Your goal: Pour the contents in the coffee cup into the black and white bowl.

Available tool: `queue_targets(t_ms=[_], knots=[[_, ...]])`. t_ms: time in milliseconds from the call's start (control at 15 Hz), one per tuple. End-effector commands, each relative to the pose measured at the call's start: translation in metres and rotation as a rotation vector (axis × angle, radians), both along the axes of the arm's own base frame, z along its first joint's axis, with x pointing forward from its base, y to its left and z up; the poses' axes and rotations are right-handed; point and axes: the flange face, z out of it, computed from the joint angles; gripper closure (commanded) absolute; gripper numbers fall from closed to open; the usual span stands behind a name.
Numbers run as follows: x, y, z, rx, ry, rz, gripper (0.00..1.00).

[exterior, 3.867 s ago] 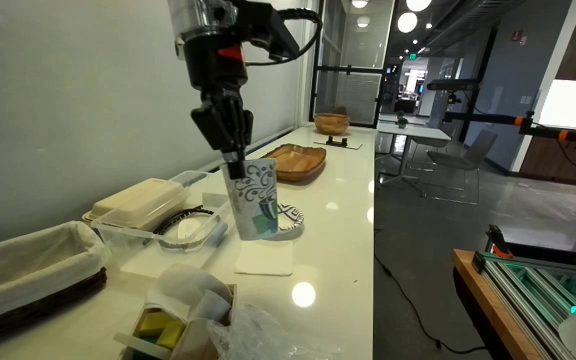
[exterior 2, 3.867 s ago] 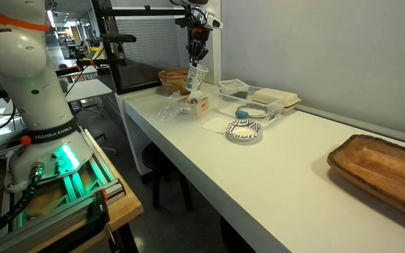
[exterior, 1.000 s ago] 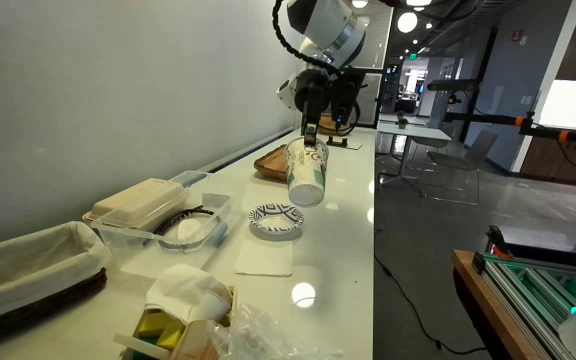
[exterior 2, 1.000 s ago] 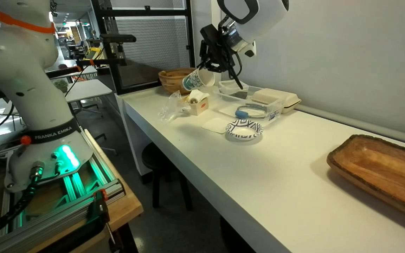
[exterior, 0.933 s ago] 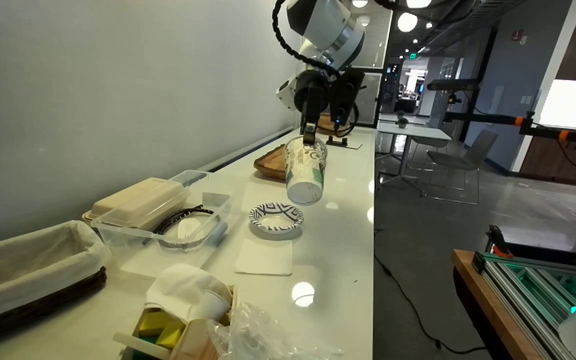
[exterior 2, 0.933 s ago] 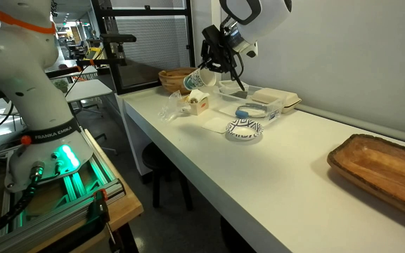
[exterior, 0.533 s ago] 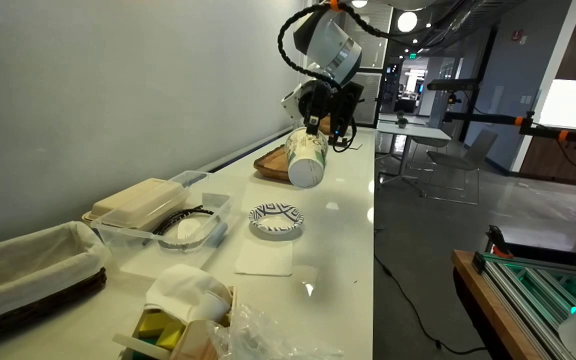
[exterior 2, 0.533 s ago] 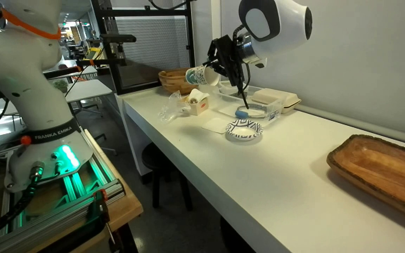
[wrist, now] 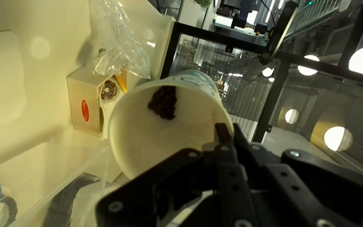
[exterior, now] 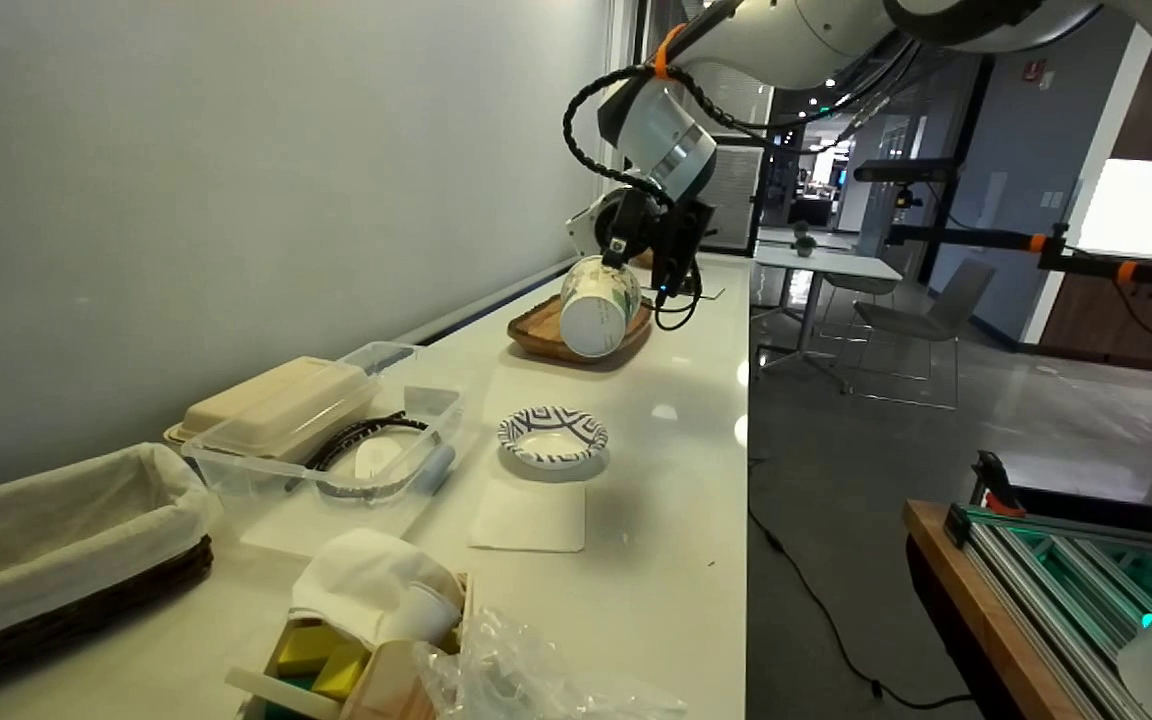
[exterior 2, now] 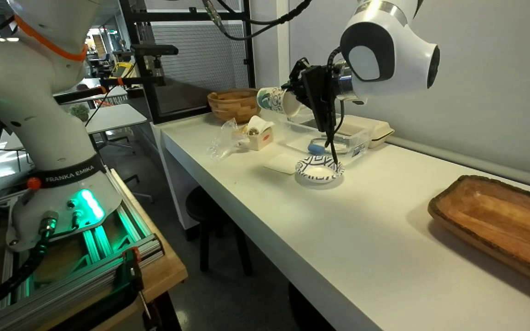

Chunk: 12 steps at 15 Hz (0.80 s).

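Note:
My gripper (wrist: 228,129) is shut on the rim of the coffee cup (wrist: 140,135), one finger inside and one outside. The white printed cup also shows in both exterior views (exterior: 593,318) (exterior 2: 273,100). It is held above the table, tipped nearly onto its side, its mouth to the right in an exterior view (exterior 2: 292,105). A dark clump (wrist: 163,102) lies deep inside it. The black and white bowl (exterior: 552,442) sits on the table, apart from the cup; it also shows in an exterior view (exterior 2: 320,172). The bowl is out of the wrist view.
A clear plastic bin (exterior: 326,500) stands beside the bowl, against the wall side. A napkin (exterior: 531,525), a wooden tray (exterior 2: 499,220), a small box (exterior 2: 261,140) with a plastic bag, and a wooden bowl (exterior 2: 233,105) share the table. A cable hangs in front of the bowl's rim.
The cup has gone from nearly upright to nearly horizontal, still in the gripper. The gripper has swung round and moved away from the small box's end. The bowl has not moved.

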Motion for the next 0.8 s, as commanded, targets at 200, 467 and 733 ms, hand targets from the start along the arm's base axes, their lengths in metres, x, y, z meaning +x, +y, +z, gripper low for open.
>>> queue_targets(t_ms=[200,467,733], knots=[[0.014,-0.028,-0.03,0.123,-0.045,-0.001,0.99],[0.01,-0.042,-0.045,0.221,-0.068,-0.028,0.99],[0.009,-0.056,-0.056,0.282,-0.081,-0.076,0.99]])
